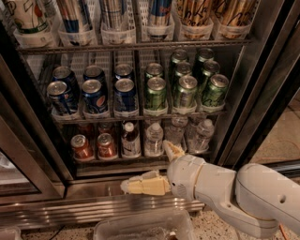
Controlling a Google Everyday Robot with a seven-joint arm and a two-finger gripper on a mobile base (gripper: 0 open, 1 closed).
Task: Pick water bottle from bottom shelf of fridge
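Observation:
The fridge (140, 208) stands open, with its ribbed steel base panel in front. On the bottom shelf (117, 160) stand two red cans (82, 146), a white-capped bottle of dark liquid (130, 139) and clear water bottles (153, 138) (202, 135). My gripper (146, 165) is open and empty, low in front of the shelf. One tan finger (143, 184) points left over the base panel. The other finger (172, 150) points up, just in front of the water bottles and partly hiding one.
The middle rack holds blue cans (95, 96) and green cans (183, 90); the top rack holds tall cans (111, 14). Dark door frames stand at the left (28, 154) and right (255, 103). A clear plastic bin (140, 227) sits on the floor below my arm.

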